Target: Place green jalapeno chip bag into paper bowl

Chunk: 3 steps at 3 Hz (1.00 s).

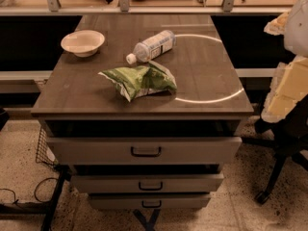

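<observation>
The green jalapeno chip bag (140, 81) lies crumpled on the dark table top (86, 93), near the front middle. The paper bowl (83, 42) stands upright and empty at the back left of the table, well apart from the bag. My gripper (278, 24) is at the right edge of the view, on the pale arm (288, 85). It hangs beyond the table's right side, away from the bag and the bowl, and holds nothing that I can see.
A clear plastic bottle with a white cap (153, 46) lies on its side just behind the bag. A thin bright ring (211, 99) marks the table's right half. Drawers (144, 150) sit below the top, a chair base (269, 186) at right, a wire basket (45, 150) at left.
</observation>
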### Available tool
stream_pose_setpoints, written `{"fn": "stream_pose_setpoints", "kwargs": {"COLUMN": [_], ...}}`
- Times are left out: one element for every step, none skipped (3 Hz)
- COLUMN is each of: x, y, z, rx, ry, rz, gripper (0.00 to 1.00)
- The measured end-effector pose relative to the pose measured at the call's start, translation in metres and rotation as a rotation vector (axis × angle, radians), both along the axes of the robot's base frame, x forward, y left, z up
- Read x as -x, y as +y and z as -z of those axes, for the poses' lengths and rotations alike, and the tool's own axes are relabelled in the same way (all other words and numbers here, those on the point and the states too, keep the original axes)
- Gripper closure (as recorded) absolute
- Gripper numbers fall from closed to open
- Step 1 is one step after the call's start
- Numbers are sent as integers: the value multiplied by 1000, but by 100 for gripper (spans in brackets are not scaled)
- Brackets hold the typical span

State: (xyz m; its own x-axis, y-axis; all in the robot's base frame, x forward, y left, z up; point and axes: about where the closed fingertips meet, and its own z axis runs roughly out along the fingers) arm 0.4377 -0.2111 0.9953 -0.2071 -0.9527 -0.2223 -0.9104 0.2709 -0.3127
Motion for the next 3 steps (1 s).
{"fn": "stream_pose_setpoints", "kwargs": {"x": [0,-8,-24], "y": [0,9,20], "z": [0,-1,-2], "rx": [0,-36,-98], "ry": [0,-12,-30], "rz": [0,-20,-52], "gripper": [0,0,0]}}
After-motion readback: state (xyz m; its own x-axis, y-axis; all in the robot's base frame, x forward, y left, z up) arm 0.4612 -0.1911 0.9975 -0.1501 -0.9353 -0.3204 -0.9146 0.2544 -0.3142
